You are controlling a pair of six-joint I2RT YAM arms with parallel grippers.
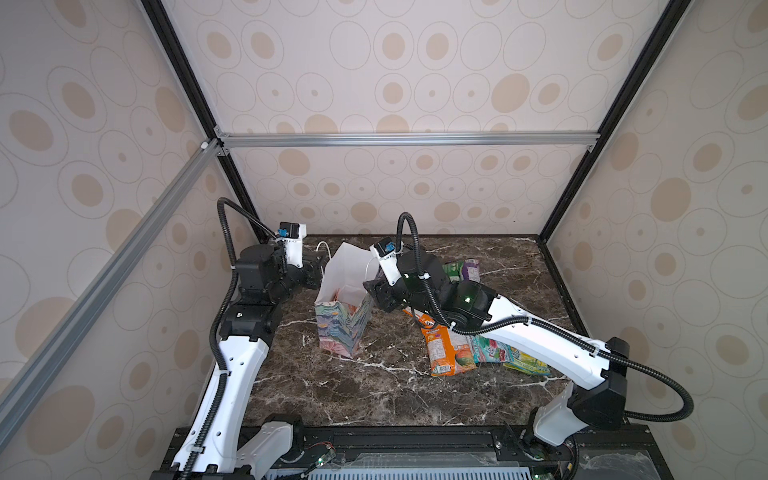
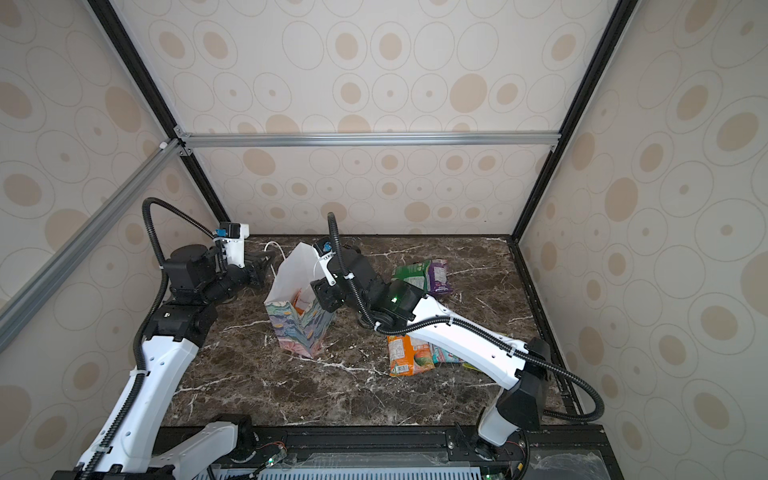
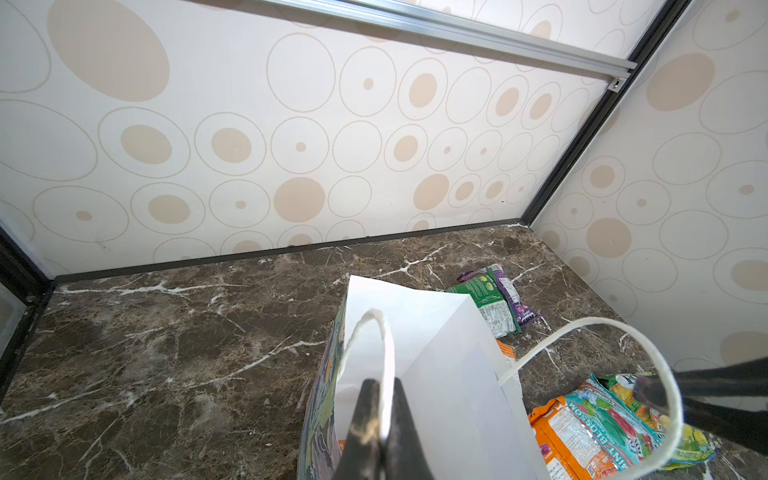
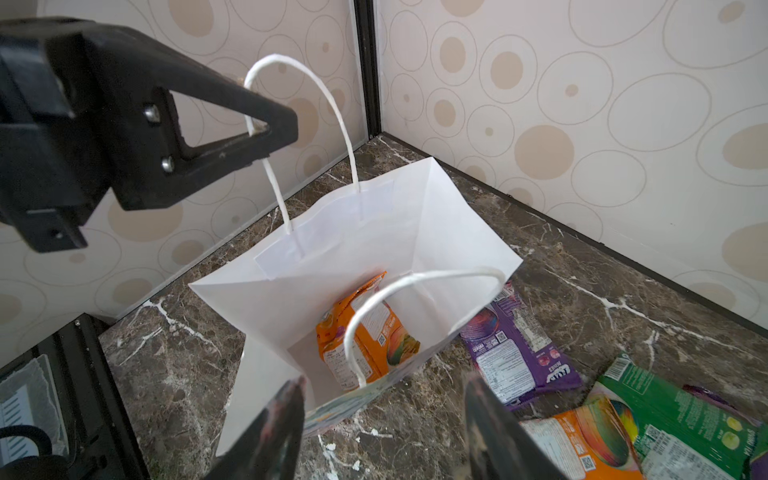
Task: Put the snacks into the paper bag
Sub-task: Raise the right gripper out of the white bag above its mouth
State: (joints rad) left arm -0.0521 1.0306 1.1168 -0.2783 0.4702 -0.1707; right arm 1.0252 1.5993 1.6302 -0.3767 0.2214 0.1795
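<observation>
Upright left of centre in both top views, on the marble table [image 1: 374, 395]: bag [image 1: 337, 332] [image 2: 291, 332], mouth open, white inside. Clamped tight on one cord handle [image 4: 332, 104]: left gripper [image 3: 381, 392], at the bag's upper-left rim in the top views, reaching in from upper left in the right wrist view with the cord pinched at its tip. Poised just over the bag's near rim, bottom centre of the right wrist view: right gripper [image 4: 382, 415], jaws apart, nothing between them. Loose just above it in that view: second handle [image 4: 415, 278]. On the bag's floor: one orange packet [image 4: 365, 336]. Just beside the bag, right of centre in that view: purple packet [image 4: 511, 349]; at lower right, green packet [image 4: 673, 415] touching a second orange packet [image 4: 582, 440]. Under the right forearm in a top view, lower right of the table: teal packet [image 1: 486, 353] and yellow-green packet [image 1: 528, 365].
</observation>
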